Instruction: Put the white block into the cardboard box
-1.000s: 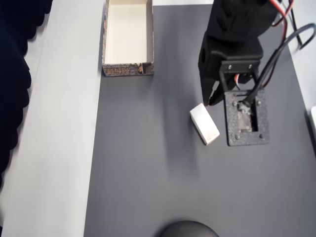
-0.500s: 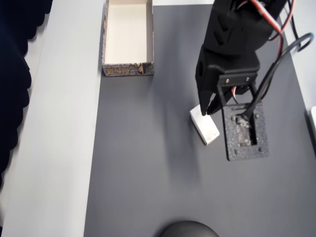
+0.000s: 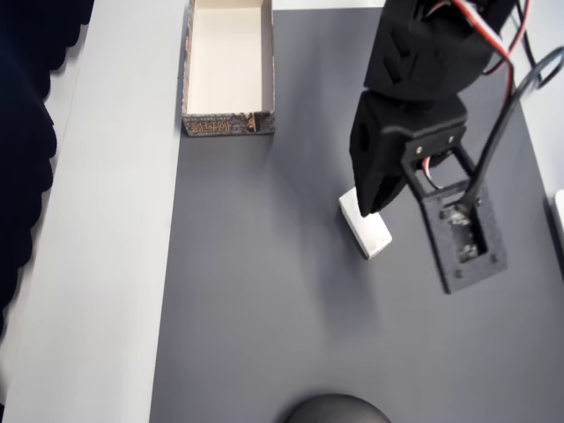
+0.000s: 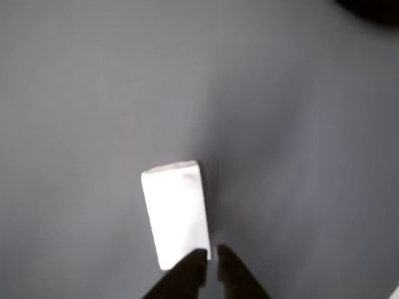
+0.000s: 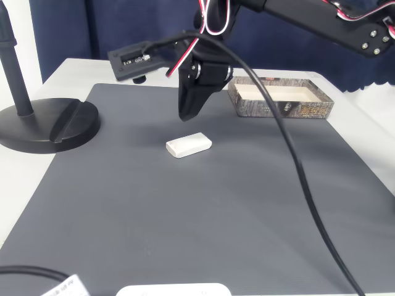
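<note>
The white block lies flat on the dark grey mat, right of centre in the overhead view. My black gripper hangs point-down over the block's far end, a little above it in the fixed view. In the wrist view the two dark fingertips stand pressed almost together at the block's near right corner, holding nothing. The block rests free on the mat. The cardboard box, cream inside with dark printed walls, stands apart at the mat's upper left; in the fixed view the box is behind and right of the gripper.
A black round stand base with a pole sits on the mat's left side in the fixed view. Black cables trail from the arm across the mat. A white object lies at the front edge. The mat lies open in front of the block.
The gripper has swung down and toward the block, so its tips now overlap the block's far end. The wrist has tilted. The block and the box have not moved.
</note>
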